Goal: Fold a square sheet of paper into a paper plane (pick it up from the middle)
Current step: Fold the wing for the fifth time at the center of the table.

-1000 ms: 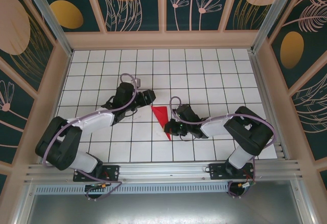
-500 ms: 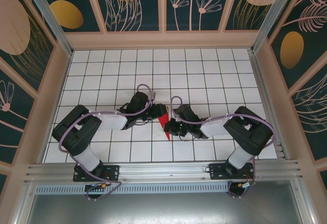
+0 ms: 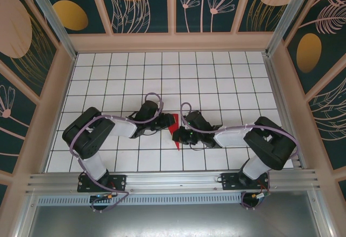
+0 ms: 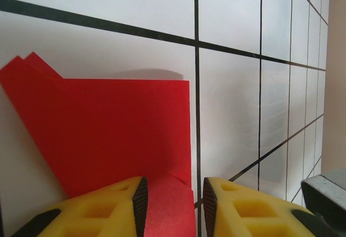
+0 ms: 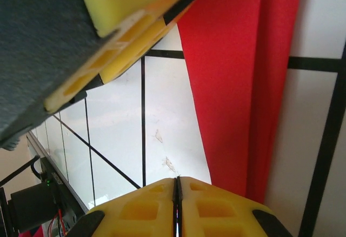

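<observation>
Left gripper (image 3: 165,122): moved in from just off the sheet to the sheet's wide far end over the last second; its elbow has swung away from the table's front. Right gripper (image 3: 181,134): place unchanged. Sheet of paper (image 3: 177,141): red, already folded to a narrow wedge, flat on the white grid table (image 3: 216,80) between the two grippers, less of it showing than a second ago. Long axis: runs from the wide far end down to a sharp tip pointing at the near edge. Left wrist view: left gripper (image 4: 172,193) has its fingers apart, a layered corner of the sheet (image 4: 108,129) lying in the gap. Right wrist view: right gripper (image 5: 175,185) has its fingers pressed together over white tile, nothing seen between them; the sheet's long edge (image 5: 227,85) passes just beside and under one finger. Judgement: the left arm is better placed for the next fold, the paper lying straight ahead of its fingers.
</observation>
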